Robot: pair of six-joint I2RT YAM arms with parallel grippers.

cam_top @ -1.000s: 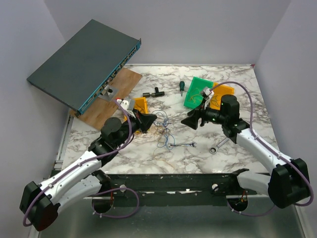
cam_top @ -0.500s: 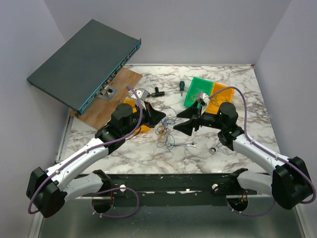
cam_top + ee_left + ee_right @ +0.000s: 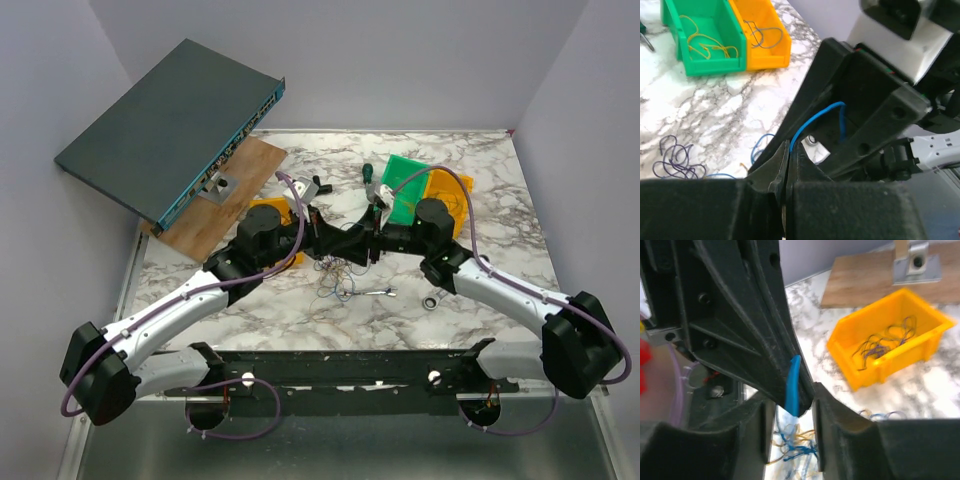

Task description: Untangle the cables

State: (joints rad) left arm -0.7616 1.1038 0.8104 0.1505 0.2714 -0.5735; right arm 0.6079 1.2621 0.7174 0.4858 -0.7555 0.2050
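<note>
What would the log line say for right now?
left pincer: shut on blue cable | right pincer: open, fingers either side of it | tangle: beneath pincers

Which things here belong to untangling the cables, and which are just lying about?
Job: cables; blue cable, pinched in left end effector; right end effector straddling it; green bin, orange bin, yellow bin, each holding wires.
Lying about: wrench, screwdriver, network switch, wooden board.
</note>
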